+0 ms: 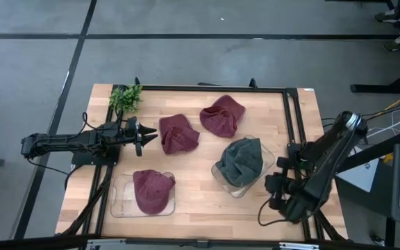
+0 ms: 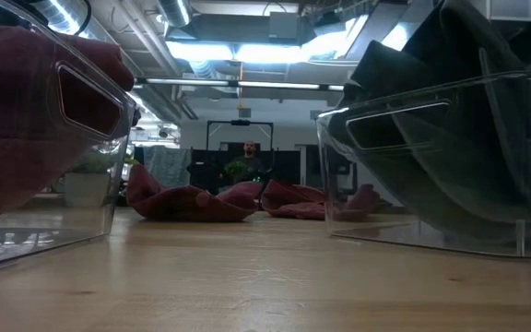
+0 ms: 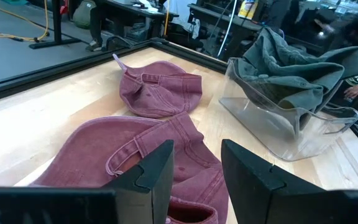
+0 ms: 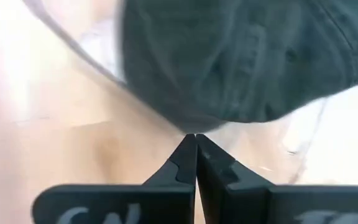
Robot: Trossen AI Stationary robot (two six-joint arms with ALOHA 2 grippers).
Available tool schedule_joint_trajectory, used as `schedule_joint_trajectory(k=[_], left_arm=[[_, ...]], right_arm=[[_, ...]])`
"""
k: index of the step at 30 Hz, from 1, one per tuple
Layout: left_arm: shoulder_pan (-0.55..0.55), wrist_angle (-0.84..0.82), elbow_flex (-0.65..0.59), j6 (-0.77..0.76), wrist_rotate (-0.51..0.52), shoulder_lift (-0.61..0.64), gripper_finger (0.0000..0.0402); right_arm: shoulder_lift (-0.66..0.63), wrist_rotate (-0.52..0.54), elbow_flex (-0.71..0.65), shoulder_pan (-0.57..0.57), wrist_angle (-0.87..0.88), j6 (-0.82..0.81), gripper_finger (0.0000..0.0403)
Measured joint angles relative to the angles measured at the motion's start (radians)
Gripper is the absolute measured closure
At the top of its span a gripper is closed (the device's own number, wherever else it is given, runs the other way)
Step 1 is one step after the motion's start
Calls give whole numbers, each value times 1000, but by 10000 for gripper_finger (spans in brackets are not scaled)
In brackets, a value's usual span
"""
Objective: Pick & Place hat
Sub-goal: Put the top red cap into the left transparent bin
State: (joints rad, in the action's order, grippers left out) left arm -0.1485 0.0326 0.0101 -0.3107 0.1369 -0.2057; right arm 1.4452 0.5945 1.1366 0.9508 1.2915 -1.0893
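Left claw (image 1: 146,136) part open, empty, poised beside loose maroon hat (image 1: 178,132) for grab. Right claw (image 1: 275,191) shut, empty, moving near bin (image 1: 272,157) holding green hat (image 1: 242,160).

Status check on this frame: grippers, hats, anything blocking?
Left gripper open, at nearest maroon hat, not gripping. Right gripper shut, empty, beside bin holding grey hat. Nothing blocking.

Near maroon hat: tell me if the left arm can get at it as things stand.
Probably yes. The left gripper is open, beside the near maroon hat, with nothing between them; the hat lies loose on the table.
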Motion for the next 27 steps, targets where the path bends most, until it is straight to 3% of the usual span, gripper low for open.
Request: schedule_joint_trajectory(k=[10, 19, 27], left_arm=[[0, 0, 0, 0, 0, 0, 272], [0, 0, 0, 0, 0, 0, 272], [0, 0, 0, 0, 0, 0, 272]], right_arm=[[-307, -176, -41, 0, -316, 520, 397], [-671, -428, -485, -17, -884, 652, 397], [-946, -451, -710, -17, -1118, 758, 397]])
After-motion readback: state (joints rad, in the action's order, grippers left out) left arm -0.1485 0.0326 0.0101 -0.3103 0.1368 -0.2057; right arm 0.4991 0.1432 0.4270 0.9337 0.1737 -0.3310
